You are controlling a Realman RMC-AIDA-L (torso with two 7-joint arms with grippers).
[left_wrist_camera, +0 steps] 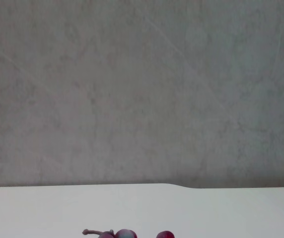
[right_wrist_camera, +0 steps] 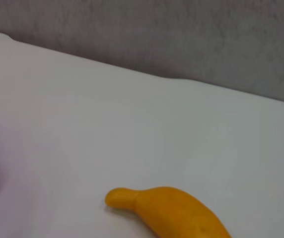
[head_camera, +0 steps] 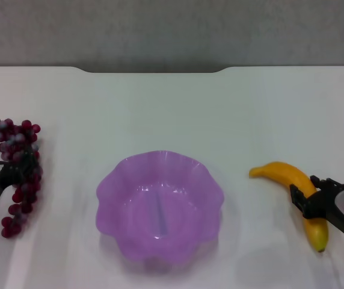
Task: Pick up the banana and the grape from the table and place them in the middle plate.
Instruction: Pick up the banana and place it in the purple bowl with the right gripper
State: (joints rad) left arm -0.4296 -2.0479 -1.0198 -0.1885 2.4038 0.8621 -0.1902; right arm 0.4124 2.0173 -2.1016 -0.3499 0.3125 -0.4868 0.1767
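Right gripper (head_camera: 309, 200) has its black fingers straddling the middle of the banana (head_camera: 292, 178), a curved yellow-orange fruit lying near the table's (head_camera: 172, 108) right edge. Over by the left edge, the left gripper (head_camera: 6, 171) meets the grape (head_camera: 17, 165), a long dark-red bunch, some frosted grey; its finger spread I cannot tell. The translucent purple, scallop-rimmed middle plate (head_camera: 109, 180) sits between them, toward the near edge.
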